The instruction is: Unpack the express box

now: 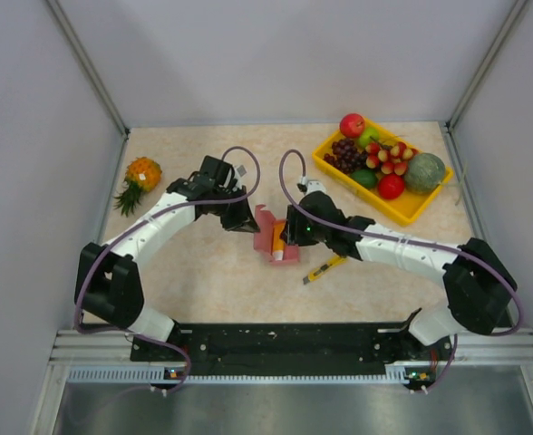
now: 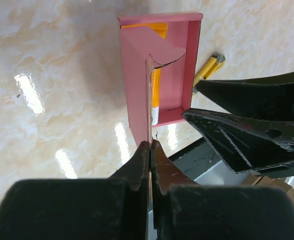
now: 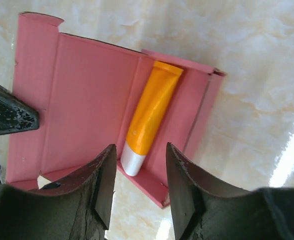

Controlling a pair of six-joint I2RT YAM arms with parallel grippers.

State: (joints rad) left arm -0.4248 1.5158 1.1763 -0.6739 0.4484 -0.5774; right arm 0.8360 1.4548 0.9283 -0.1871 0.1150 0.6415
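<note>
Express box [image 1: 276, 240] sits open in the middle of the table [image 1: 212, 281] — left gripper [image 2: 150, 146] is pinched tight on its raised lid flap, right gripper [image 3: 139, 152] hangs with jaws spread over the orange-and-white tube [image 3: 149, 112] lying inside.

Box [image 3: 87, 95]: plain pink, inside and out. Tube [image 3: 148, 120]: orange body, white cap. Table [image 1: 212, 272]: beige, marbled with cream and tan veins. Knife [image 1: 324, 269]: yellow, dark ends. Tray [image 1: 411, 208]: yellow. Pineapple [image 1: 142, 172]: orange-yellow, green crown.
</note>
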